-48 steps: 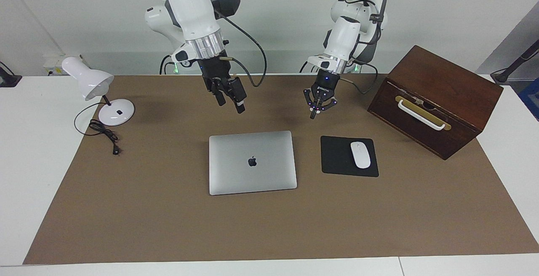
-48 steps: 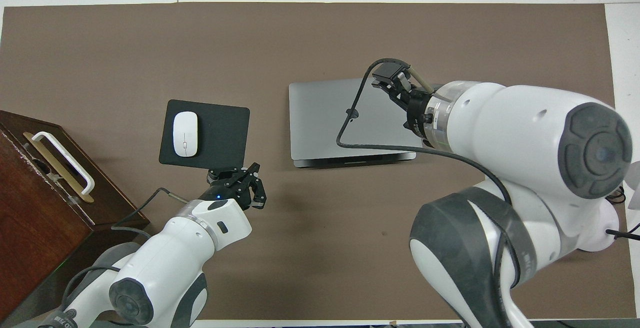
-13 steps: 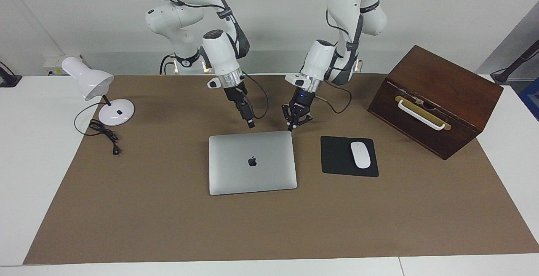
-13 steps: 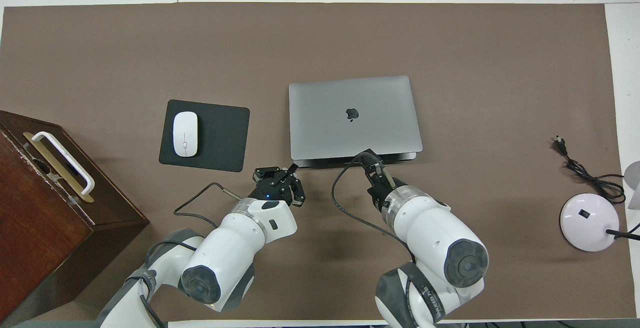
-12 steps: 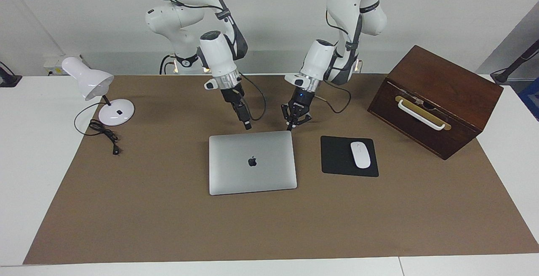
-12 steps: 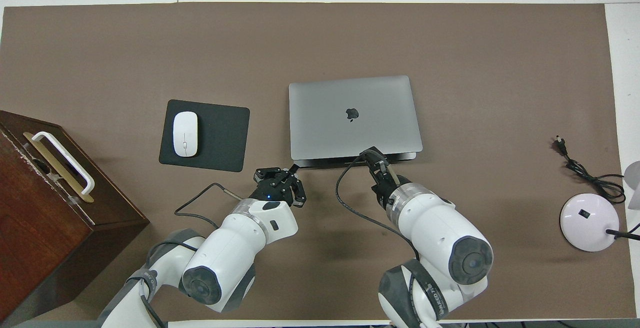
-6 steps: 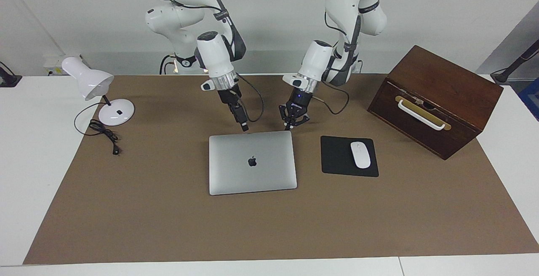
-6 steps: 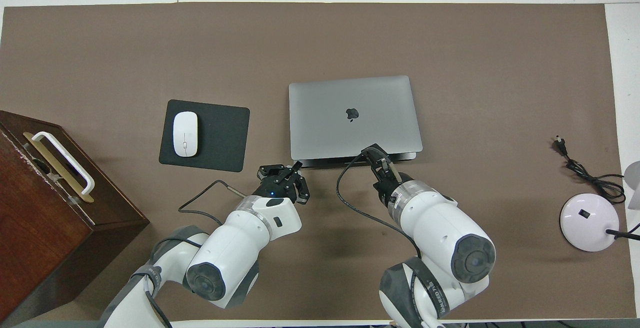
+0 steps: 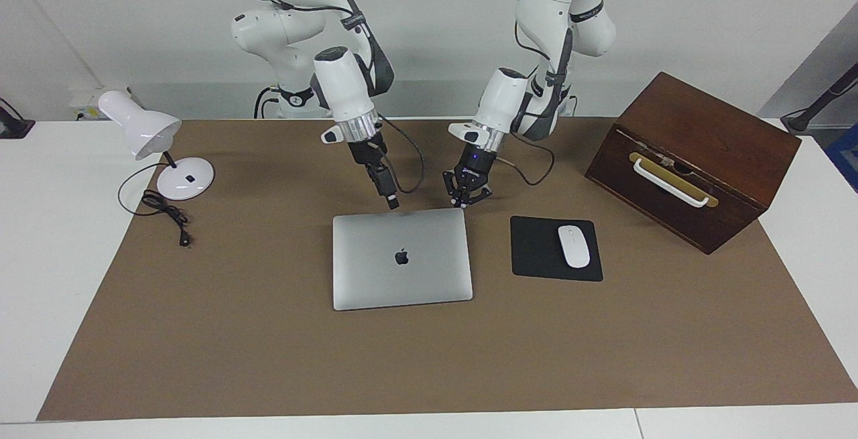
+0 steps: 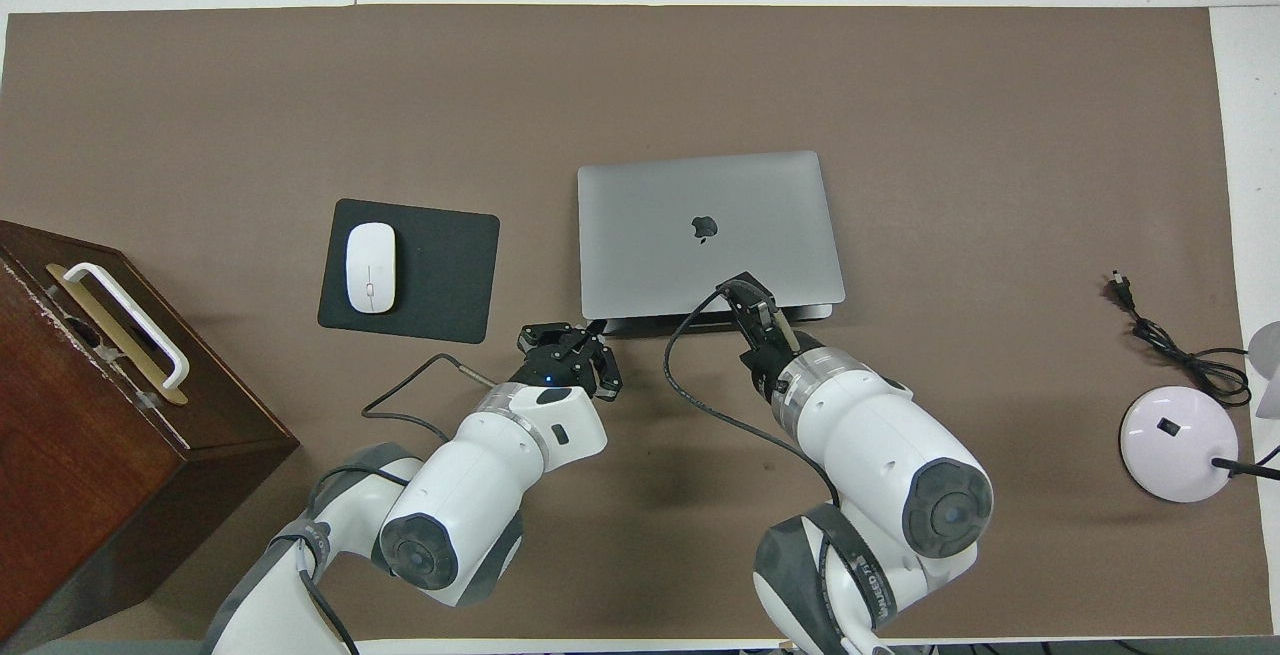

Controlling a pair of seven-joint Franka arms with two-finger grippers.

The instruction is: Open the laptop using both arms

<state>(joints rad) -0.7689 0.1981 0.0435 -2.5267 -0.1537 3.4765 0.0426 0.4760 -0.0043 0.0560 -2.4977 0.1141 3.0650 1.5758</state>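
Note:
The silver-grey laptop (image 9: pixel 402 278) lies with its lid slightly open on the brown mat, apple logo up; it also shows in the overhead view (image 10: pixel 700 200). My right gripper (image 9: pixel 393 204) points down at the middle of the laptop's edge nearer to the robots, low over it (image 10: pixel 748 293); I cannot tell whether it touches. My left gripper (image 9: pixel 465 199) is open and empty, low over the mat just by the laptop's corner nearer to the robots, toward the left arm's end (image 10: pixel 568 340).
A black mouse pad (image 9: pixel 536 251) with a white mouse (image 9: pixel 574 246) lies beside the laptop toward the left arm's end. A brown wooden box (image 9: pixel 697 131) with a white handle stands further that way. A white desk lamp (image 9: pixel 144 132) and its cord stand at the right arm's end.
Both grippers have come down from high over the mat to the laptop's edge nearer to the robots. In the last half second the left gripper has crept closer to the laptop's corner.

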